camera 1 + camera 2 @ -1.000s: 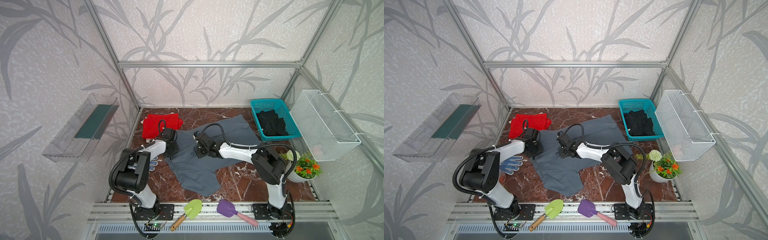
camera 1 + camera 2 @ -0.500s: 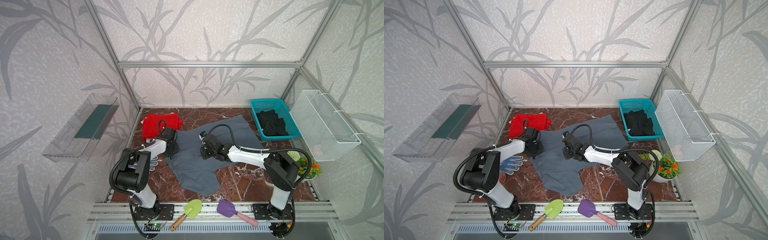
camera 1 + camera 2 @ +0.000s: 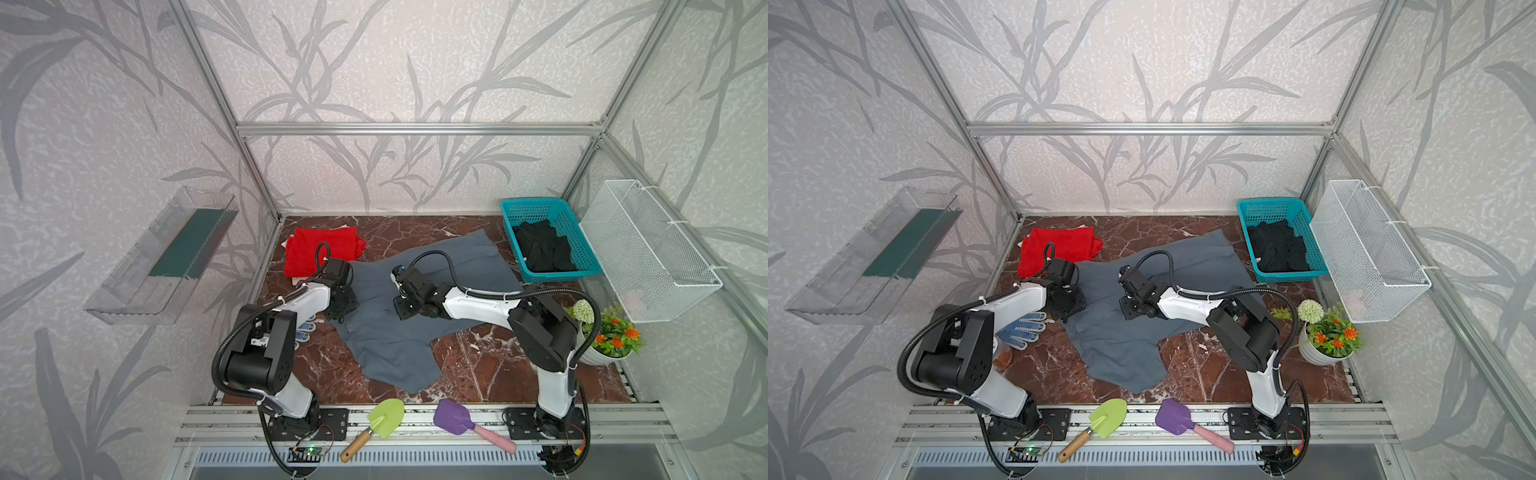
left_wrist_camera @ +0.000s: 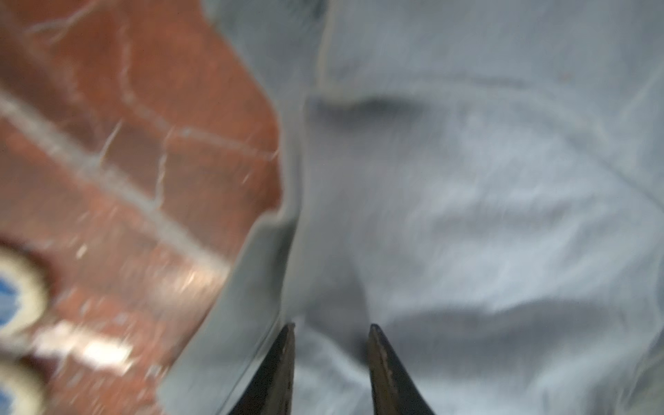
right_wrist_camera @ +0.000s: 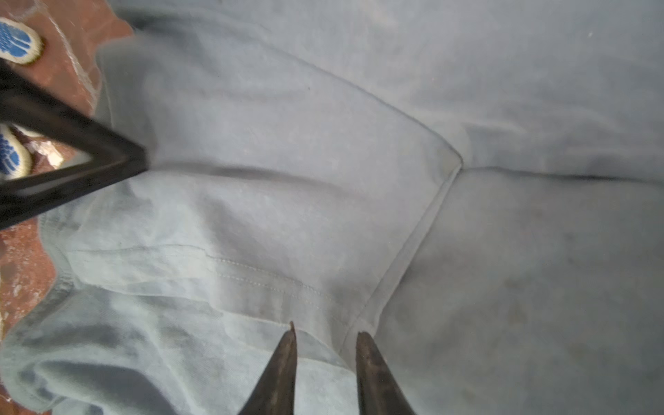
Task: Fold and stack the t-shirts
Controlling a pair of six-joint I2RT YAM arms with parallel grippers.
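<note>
Shirts lie in three spots. The grey-blue shirt (image 3: 386, 345) is spread out and rumpled in the middle of the brown stone counter (image 3: 478, 365). One corner of it points at the front rail. The red shirt (image 3: 320, 249) lies folded at the back left, just beside the grey-blue one. The black shirt (image 3: 540, 251) sits bunched up in the teal basket (image 3: 536, 212) at the back right.

Both arms reach down low over the grey-blue shirt. The left gripper (image 4: 330, 327) is at the shirt's left edge, close to where the cloth meets the bare counter. Its two fingers stand apart with a gap, and I see no cloth pinched between them, though that view is blurry. The right gripper (image 5: 325, 332) is over the middle of the same shirt, right by a stitched seam. Its fingers are apart too, loose, holding nothing. The two grippers are near each other but not touching.

A blue-and-white dotted glove (image 3: 1021, 328) lies on the counter beside the left arm, near the shirt's left edge.
</note>
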